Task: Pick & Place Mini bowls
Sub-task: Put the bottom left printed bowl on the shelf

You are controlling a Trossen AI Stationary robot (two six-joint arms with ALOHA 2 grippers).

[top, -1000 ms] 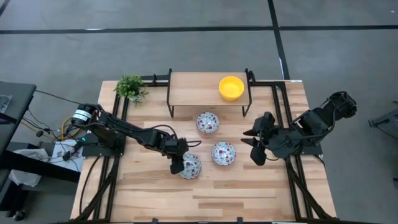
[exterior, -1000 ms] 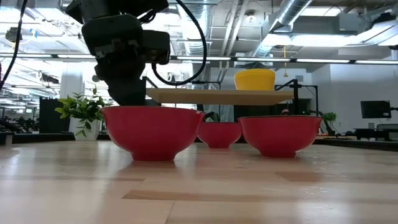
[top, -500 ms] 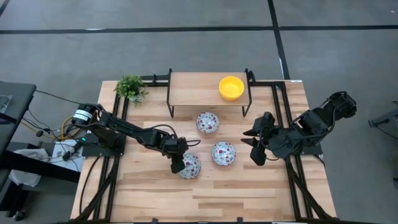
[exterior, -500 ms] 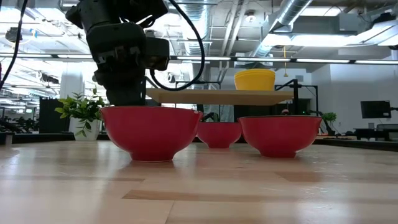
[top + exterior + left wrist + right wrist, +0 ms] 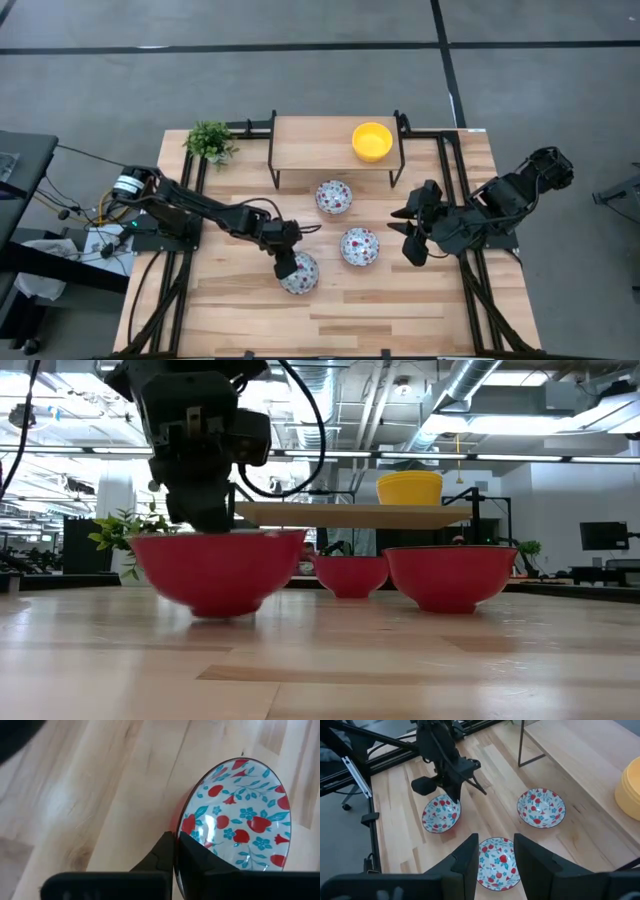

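Observation:
Three white mini bowls with a red-and-blue floral pattern are on the wooden table. One [image 5: 334, 197] sits in front of the shelf, one [image 5: 359, 246] right of centre, and one [image 5: 301, 273] nearer the front edge. My left gripper [image 5: 287, 262] is shut on that last bowl [image 5: 235, 815]. From the side in the low view it shows red [image 5: 215, 570]. A yellow mini bowl [image 5: 372, 141] sits on the shelf's right end. My right gripper [image 5: 412, 228] waits open to the right of the bowls, holding nothing. My left gripper pinches the bowl's rim [image 5: 176, 827] on the side toward the table's left, one finger inside the bowl [image 5: 195, 857] and one outside [image 5: 162, 852]. The fingers come from above, pointing down. The bowl tilts a little. I cannot tell whether its base is clear of the table.
A low wooden shelf [image 5: 320, 145] on black legs stands at the back centre. A small green potted plant [image 5: 210, 142] is at the back left corner. Black frame rails run along both table sides. Bare wood lies along the near edge.
My left gripper has shut on the near bowl's rim and drawn it a short way toward the table's near left. The bowl now tilts slightly, where it sat level before.

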